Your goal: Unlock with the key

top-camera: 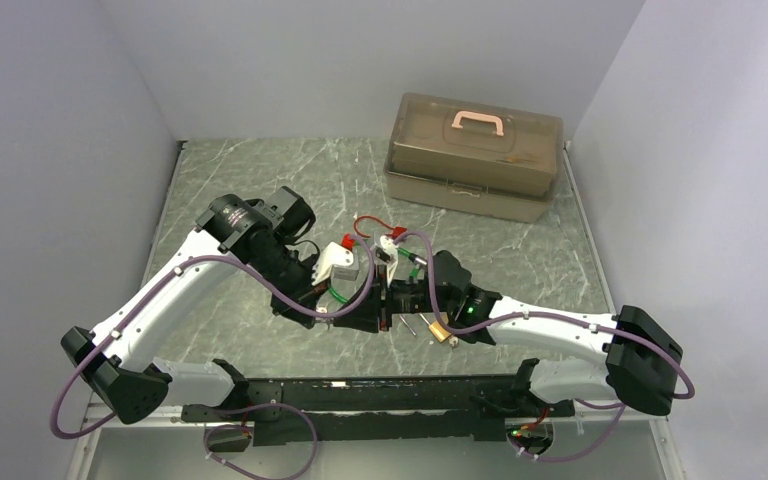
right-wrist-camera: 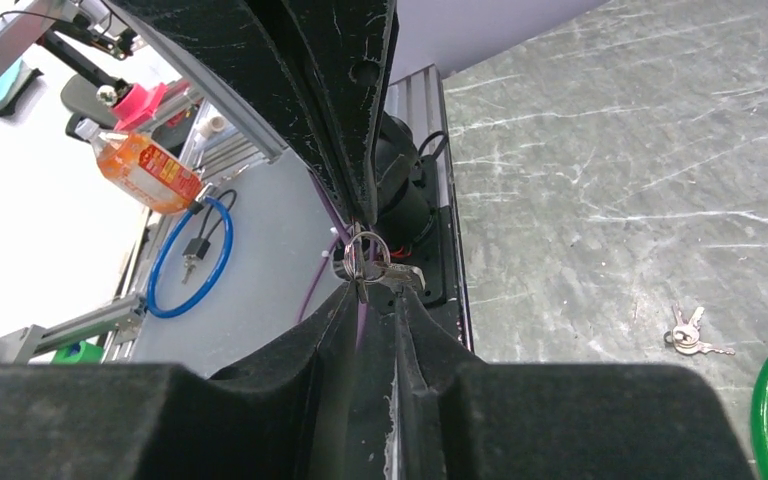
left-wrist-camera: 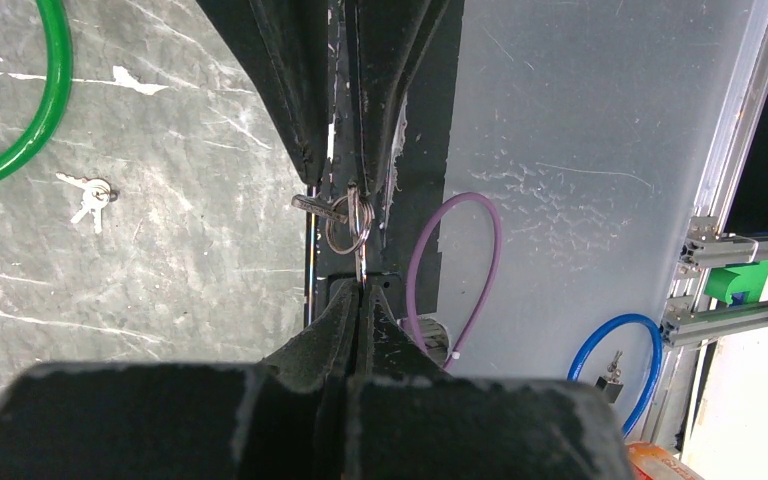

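The two arms are seen meeting over the middle of the table (top-camera: 530, 255), fingertip to fingertip. The left end effector (left-wrist-camera: 360, 298) is closed, and a key bunch (left-wrist-camera: 345, 205) is gripped at its very tips: one thin blade is pinched between the fingers, while the small ring and a second key hang free just beyond them, clear of the table. The right end effector (right-wrist-camera: 376, 300) is held directly opposite, with its jaws standing slightly apart. The ring is seen right at its tips, but whether the bunch is touched by those fingers cannot be told. A brass padlock (top-camera: 443, 331) is found lying on the table just beside the right arm's wrist, near the two end effectors and apart from the held bunch. A second pair of keys (left-wrist-camera: 90, 196) is seen lying flat on the table, near a green cable loop (left-wrist-camera: 48, 110). A brown toolbox (top-camera: 475, 155) with a pink handle is placed at the far edge of the table, lid shut, well apart from both arms.
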`<state>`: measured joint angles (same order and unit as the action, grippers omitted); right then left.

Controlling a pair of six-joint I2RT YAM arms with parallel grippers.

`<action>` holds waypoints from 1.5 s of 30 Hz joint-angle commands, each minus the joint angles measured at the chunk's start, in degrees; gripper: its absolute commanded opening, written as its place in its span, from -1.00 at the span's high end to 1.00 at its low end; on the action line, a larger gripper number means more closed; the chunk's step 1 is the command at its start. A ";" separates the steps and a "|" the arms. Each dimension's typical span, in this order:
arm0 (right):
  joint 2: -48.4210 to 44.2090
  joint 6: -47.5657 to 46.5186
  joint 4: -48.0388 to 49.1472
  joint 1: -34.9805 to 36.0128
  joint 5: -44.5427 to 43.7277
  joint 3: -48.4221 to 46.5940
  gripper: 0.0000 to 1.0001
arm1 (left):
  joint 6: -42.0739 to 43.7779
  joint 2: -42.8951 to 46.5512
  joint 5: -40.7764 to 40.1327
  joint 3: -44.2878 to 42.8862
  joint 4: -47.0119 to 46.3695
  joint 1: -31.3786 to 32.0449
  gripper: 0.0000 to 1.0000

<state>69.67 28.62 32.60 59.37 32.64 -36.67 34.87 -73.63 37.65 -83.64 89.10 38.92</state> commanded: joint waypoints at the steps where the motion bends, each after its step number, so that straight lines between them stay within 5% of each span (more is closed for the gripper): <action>1: 0.04 0.09 3.05 -0.22 1.13 -3.17 0.53 | -0.24 1.42 1.32 -1.62 1.44 -0.14 1.00; 9: -1.32 -1.49 0.52 -0.24 0.36 -4.66 0.27 | -0.31 1.42 1.09 -1.78 1.46 -0.13 1.00; 20: 2.56 -0.66 1.22 -0.23 4.21 -5.30 0.40 | -0.39 1.64 0.85 -2.32 1.46 -0.07 1.00; 26: 2.52 -0.35 2.00 -0.21 3.01 -5.02 1.00 | -0.33 1.25 1.01 -2.75 1.55 -0.15 1.00; 34: -3.10 0.14 3.92 -0.88 -0.95 -2.26 1.00 | -0.05 0.04 0.65 -2.86 1.49 -0.13 0.99; 40: -5.94 4.15 6.88 -4.66 -0.30 2.82 1.00 | -0.19 -1.70 -0.22 -5.88 1.46 -0.24 0.70; 45: -7.14 4.76 6.25 -5.46 -0.96 5.74 1.00 | -0.29 -2.81 -0.27 -7.95 1.43 -0.19 0.79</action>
<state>64.16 31.81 35.03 54.02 32.71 -32.62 34.74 -75.99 37.15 -88.55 89.19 38.81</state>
